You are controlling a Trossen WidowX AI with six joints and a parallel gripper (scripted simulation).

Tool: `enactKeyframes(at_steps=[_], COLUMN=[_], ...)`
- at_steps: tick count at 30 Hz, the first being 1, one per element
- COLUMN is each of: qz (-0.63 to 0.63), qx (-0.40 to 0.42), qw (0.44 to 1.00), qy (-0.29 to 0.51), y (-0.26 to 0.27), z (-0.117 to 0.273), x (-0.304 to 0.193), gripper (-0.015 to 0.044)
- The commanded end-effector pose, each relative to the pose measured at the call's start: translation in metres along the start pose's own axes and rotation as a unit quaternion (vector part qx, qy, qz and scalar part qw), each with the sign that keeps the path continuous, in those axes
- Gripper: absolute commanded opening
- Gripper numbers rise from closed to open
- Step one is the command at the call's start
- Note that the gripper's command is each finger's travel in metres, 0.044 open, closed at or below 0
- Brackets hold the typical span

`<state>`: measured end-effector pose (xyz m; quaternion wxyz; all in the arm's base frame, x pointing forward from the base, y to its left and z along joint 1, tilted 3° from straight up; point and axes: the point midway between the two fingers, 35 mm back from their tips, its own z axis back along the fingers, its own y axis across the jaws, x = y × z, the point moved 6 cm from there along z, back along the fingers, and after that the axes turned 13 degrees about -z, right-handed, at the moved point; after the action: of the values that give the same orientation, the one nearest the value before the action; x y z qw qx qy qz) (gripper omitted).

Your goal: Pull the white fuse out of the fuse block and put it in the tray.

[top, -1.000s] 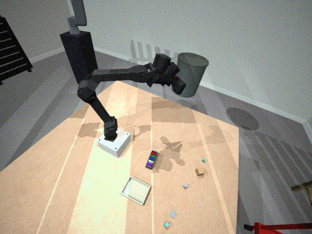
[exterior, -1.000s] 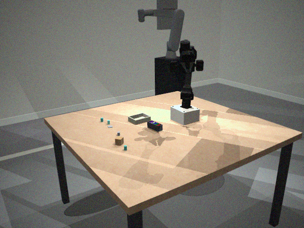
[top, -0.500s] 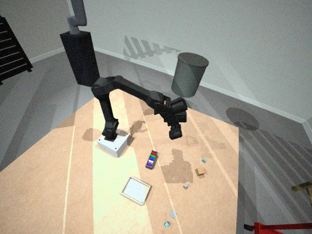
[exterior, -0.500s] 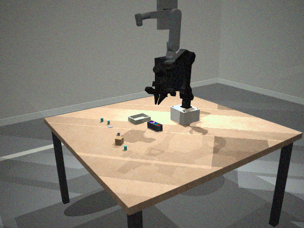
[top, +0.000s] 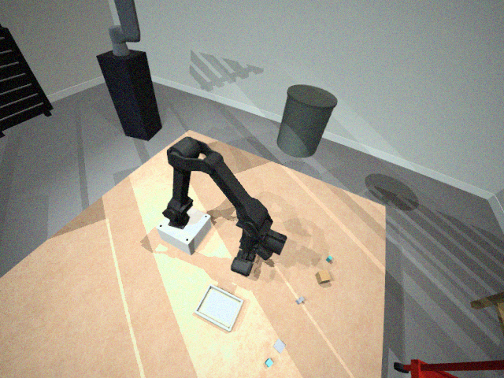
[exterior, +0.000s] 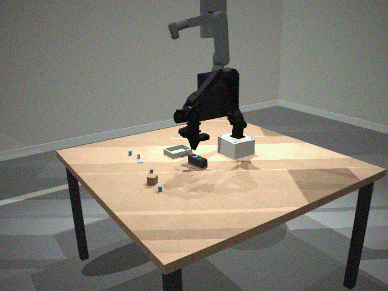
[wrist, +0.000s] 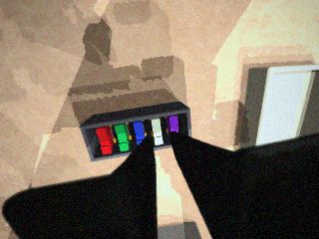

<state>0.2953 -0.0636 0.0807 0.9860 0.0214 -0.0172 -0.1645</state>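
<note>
The black parallel-jaw gripper fills the lower half of the wrist view, its two dark fingers tapering to points near the centre of the frame. The fingers stand close together with only a narrow slit between them, and nothing is held in that slit; pale table surface shows through it. In the exterior view the gripper points straight down, its tips hanging just above the block and not plainly touching anything.

The small white fuse sits in the dark rectangular fuse block, fourth from the left in a row of red, green, blue, white and purple fuses. In the wrist view it lies just above the gap between the fingertips, slightly left of the right tip, with the blue fuse beside the left tip and the purple fuse above the right one. Whether the tips are level with the fuse tops or above them cannot be told from that view.

The shallow pale rectangular tray lies at the right edge of the wrist view, well apart from the block. In the exterior view the tray sits just left of the block on the light wooden table. In the top view the arm hides the block, and the tray lies below the gripper.
</note>
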Motion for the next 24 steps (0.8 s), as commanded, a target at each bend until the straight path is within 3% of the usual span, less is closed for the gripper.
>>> enactKeyframes(at_steps=[1, 24], qz=[-0.001, -0.001], qx=[-0.004, -0.004], qw=[1.0, 1.0], qy=[0.016, 0.016], y=[-0.002, -0.002], z=[-0.005, -0.024], x=[-0.008, -0.008], gripper=[0.0068, 0.0068])
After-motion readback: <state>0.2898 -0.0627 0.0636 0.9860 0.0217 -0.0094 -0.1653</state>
